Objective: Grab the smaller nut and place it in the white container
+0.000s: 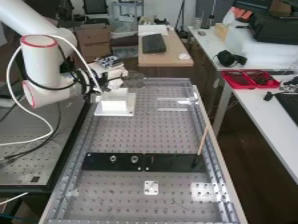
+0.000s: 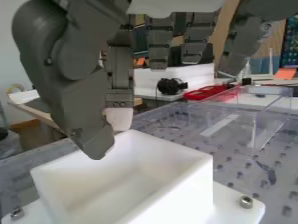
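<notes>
Bench (image 1: pixel 126 137) bears a black bar (image 1: pixel 174 161) near; hand (image 2: pixel 76 95) stands at the container (image 2: pixel 178 197), far left, its grip and the smaller nut's position undetermined, the nut judged light, stiff, slippery, best pinched across opposite flats.
</notes>
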